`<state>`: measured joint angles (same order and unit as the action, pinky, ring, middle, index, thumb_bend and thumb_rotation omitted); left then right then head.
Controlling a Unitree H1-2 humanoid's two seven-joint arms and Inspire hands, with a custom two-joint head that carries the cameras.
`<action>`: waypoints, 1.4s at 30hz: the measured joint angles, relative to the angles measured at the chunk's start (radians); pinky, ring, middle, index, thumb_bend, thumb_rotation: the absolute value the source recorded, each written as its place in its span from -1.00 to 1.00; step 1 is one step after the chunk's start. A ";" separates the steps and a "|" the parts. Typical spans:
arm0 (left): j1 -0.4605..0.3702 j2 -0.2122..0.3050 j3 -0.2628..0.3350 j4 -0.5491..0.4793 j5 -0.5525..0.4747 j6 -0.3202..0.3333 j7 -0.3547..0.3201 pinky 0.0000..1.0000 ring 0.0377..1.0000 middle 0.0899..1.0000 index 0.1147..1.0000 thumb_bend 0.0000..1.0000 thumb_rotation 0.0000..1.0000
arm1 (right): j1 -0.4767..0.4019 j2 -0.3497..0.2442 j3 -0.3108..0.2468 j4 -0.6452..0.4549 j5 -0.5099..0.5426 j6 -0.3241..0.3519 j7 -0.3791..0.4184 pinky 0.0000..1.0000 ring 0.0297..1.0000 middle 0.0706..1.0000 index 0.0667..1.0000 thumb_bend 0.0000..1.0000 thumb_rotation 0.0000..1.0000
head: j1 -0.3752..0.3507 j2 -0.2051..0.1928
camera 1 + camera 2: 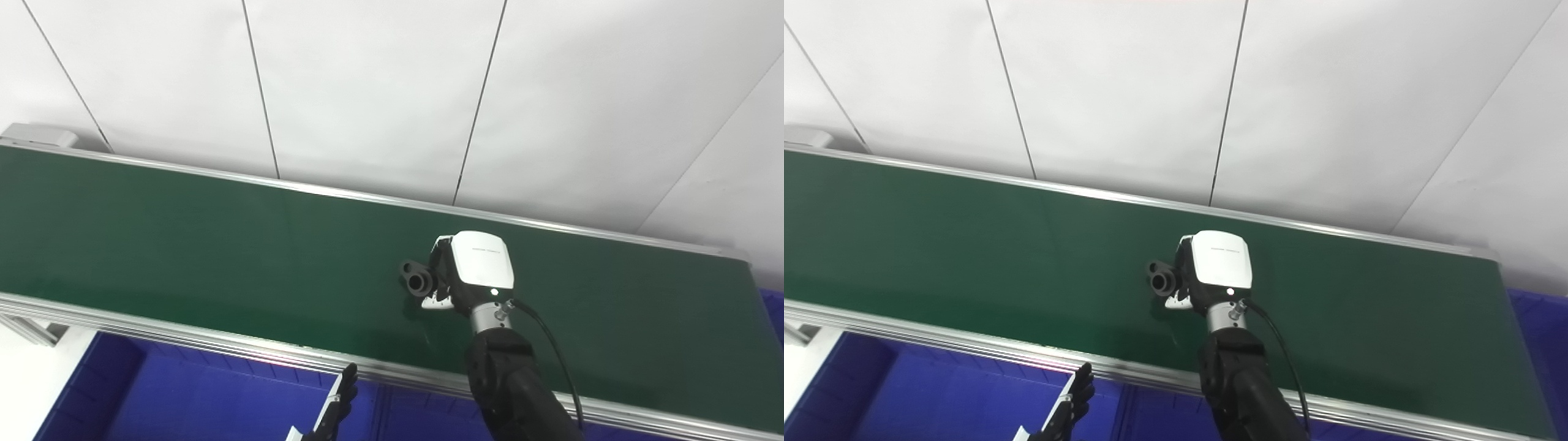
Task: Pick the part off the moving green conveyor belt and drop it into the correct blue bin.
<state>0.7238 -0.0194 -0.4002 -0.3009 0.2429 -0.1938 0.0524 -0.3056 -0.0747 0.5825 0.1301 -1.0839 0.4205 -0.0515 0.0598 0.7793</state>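
- On the green belt (184,245), the right hand (471,275) closes its fingers (438,269) on the black part (418,278); contact is partly hidden.
- Below the belt, over the blue bin (184,392), the left hand (334,410) is cut off; I cannot tell its finger state.

A white panelled wall (380,92), crossed by thin dark seams (260,86), was seen at the back.

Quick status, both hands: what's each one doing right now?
Right hand: over the green belt, fingers closed around the black part.
Left hand: only fingertips visible at the bottom edge, over the blue bin; state cannot be told.
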 measured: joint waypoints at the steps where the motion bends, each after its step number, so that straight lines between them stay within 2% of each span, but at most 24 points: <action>1: 0.000 0.000 0.000 -0.002 0.000 0.003 0.000 0.98 0.97 1.00 1.00 0.17 0.90 | 0.004 -0.003 -0.003 -0.028 0.000 0.000 0.003 -0.83 -0.78 -0.72 -0.14 0.02 -0.71 | -0.003 0.000; 5: 0.000 0.001 0.000 -0.005 0.000 0.013 0.000 0.93 0.94 1.00 1.00 0.27 0.94 | 0.021 -0.013 -0.016 -0.128 -0.001 0.000 0.037 -0.82 -0.77 -0.70 -0.13 0.02 -0.71 | -0.032 0.006; 10: 0.001 0.002 0.000 -0.026 0.000 0.018 -0.001 0.88 0.93 1.00 1.00 0.29 0.99 | 0.087 -0.019 -0.028 -0.280 -0.020 0.000 0.097 -0.81 -0.74 -0.65 -0.13 0.01 -0.70 | -0.090 0.026; 12: 0.001 0.002 -0.001 -0.035 -0.008 0.021 -0.005 0.94 0.96 1.00 1.00 0.30 1.00 | 0.122 -0.024 -0.032 -0.347 -0.044 0.000 0.128 -0.79 -0.73 -0.62 -0.12 0.01 -0.70 | -0.120 0.038; 14: 0.001 0.004 -0.002 -0.048 -0.030 0.031 -0.014 0.99 0.99 1.00 1.00 0.30 1.00 | 0.152 -0.029 -0.038 -0.402 -0.073 0.000 0.166 -0.77 -0.71 -0.59 -0.12 0.01 -0.71 | -0.178 0.081; 16: 0.001 0.006 -0.007 -0.077 -0.061 0.055 -0.030 1.00 1.00 1.00 1.00 0.29 1.00 | 0.181 -0.032 -0.050 -0.458 -0.106 0.000 0.209 -0.76 -0.69 -0.58 -0.12 0.02 -0.71 | -0.178 0.081; 18: 0.001 0.006 -0.009 -0.112 -0.069 0.086 -0.036 1.00 1.00 1.00 1.00 0.29 1.00 | 0.208 -0.031 -0.057 -0.509 -0.129 0.000 0.242 -0.75 -0.68 -0.56 -0.11 0.02 -0.71 | -0.245 0.144; 20: 0.001 0.005 -0.012 -0.147 -0.089 0.113 -0.044 1.00 1.00 1.00 1.00 0.30 1.00 | 0.244 -0.028 -0.068 -0.574 -0.156 0.000 0.288 -0.73 -0.65 -0.52 -0.10 0.01 -0.71 | -0.258 0.152; 24: -0.001 0.006 -0.011 -0.195 -0.154 0.160 -0.065 1.00 1.00 1.00 1.00 0.23 1.00 | 0.341 0.013 -0.074 -0.681 -0.237 0.000 0.375 -0.73 -0.66 -0.52 -0.11 0.01 -0.71 | -0.311 0.195; 27: -0.003 0.011 -0.002 -0.225 -0.191 0.194 -0.072 1.00 1.00 1.00 1.00 0.23 0.98 | 0.419 0.076 -0.077 -0.738 -0.291 0.000 0.426 -0.73 -0.66 -0.53 -0.11 0.02 -0.71 | -0.333 0.201; 29: -0.003 0.014 0.008 -0.243 -0.210 0.212 -0.072 1.00 1.00 1.00 1.00 0.25 0.98 | 0.459 0.112 -0.079 -0.774 -0.325 -0.005 0.449 -0.74 -0.67 -0.54 -0.11 0.01 -0.70 | -0.376 0.228; 32: -0.009 0.018 0.023 -0.267 -0.224 0.239 -0.073 1.00 1.00 1.00 1.00 0.33 0.98 | 0.497 0.125 -0.093 -0.832 -0.376 -0.035 0.474 -0.76 -0.68 -0.55 -0.11 0.01 -0.70 | -0.390 0.230; 36: -0.022 0.023 0.040 -0.282 -0.250 0.264 -0.073 1.00 1.00 1.00 1.00 0.33 0.97 | 0.579 0.139 -0.110 -0.903 -0.428 -0.063 0.515 -0.80 -0.73 -0.60 -0.11 0.01 -0.71 | -0.400 0.241; 42: -0.037 0.029 0.042 -0.282 -0.261 0.294 -0.075 1.00 1.00 1.00 1.00 0.36 0.95 | 0.723 0.156 -0.125 -0.955 -0.406 -0.109 0.521 -0.77 -0.70 -0.57 -0.11 0.01 -0.71 | -0.384 0.233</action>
<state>0.6871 0.0092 -0.3585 -0.5831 -0.0184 0.0998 -0.0228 0.4177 0.0818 0.4577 -0.8252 -1.4903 0.3116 0.4696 -0.3237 1.0124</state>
